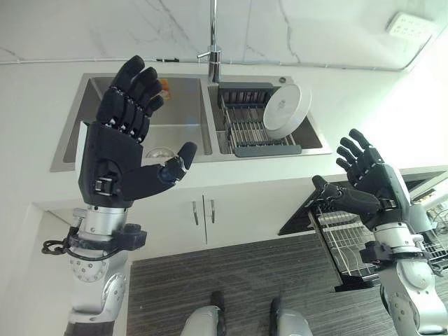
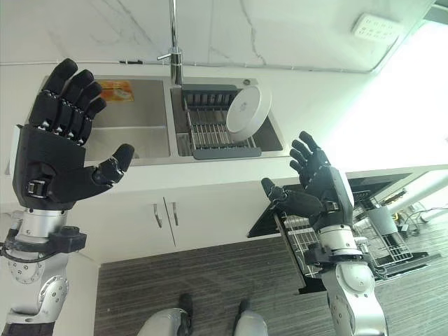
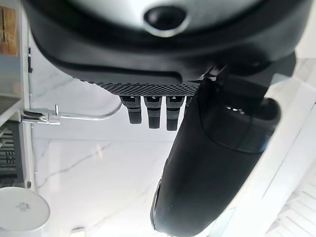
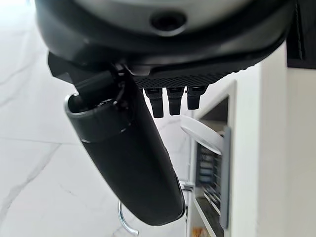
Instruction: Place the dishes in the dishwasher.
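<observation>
A: How do the hands stand?
B: The left robot hand [image 1: 115, 164] is raised in front of the left basin, fingers straight and spread apart, thumb out to the side, holding nothing. The right robot hand [image 1: 367, 183] is up at the right, lower in the scene, fingers likewise apart and empty.

A: And the dishes?
B: A white plate [image 1: 287, 110] leans on its edge in the dark dish rack [image 1: 246, 126], at the rack's right end. The rack sits in the right basin of the steel double sink [image 1: 197, 150], set into the white bench [image 1: 336, 112]. A tall tap [image 1: 213, 42] rises at the far side, between the two basins.

A: Anything in the left basin?
B: Something orange [image 2: 116, 90] lies at its far edge; I cannot tell what it is.

A: The dishwasher?
B: Its door hangs open at the right under the bench, and a wire dishwasher rack [image 1: 343, 238] is pulled out, just behind the right robot hand. White cabinet doors [image 1: 203, 213] stand shut under the sink.
</observation>
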